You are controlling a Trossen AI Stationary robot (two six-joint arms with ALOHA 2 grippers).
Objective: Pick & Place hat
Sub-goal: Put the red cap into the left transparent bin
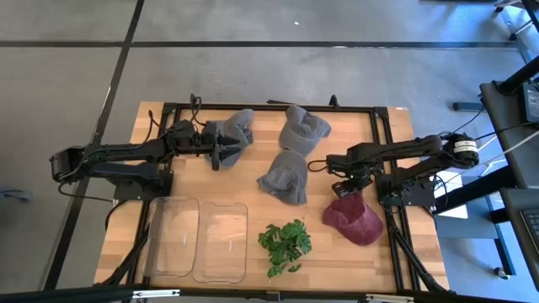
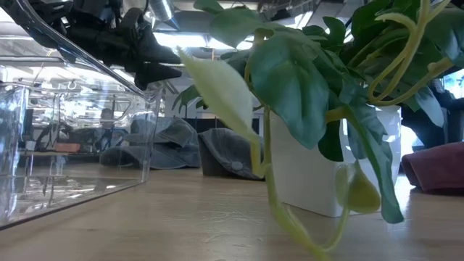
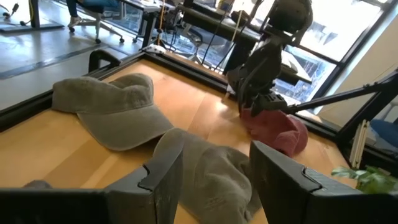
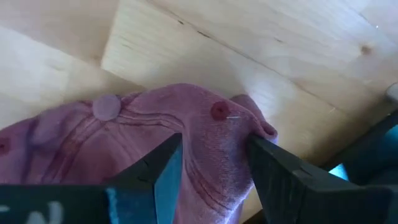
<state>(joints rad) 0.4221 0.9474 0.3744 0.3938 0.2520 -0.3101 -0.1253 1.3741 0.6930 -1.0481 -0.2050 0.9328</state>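
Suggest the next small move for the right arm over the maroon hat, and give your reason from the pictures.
Probably lower the right gripper a little and close it. Its fingers are open, straddling a raised fold of the maroon hat, which lies on the table near the right edge and is not yet gripped. The left gripper waits by a grey hat.

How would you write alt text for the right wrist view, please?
The right tool hangs open directly above a maroon hat, one finger on each side of a fold in its crown. The hat lies on the light wooden table.
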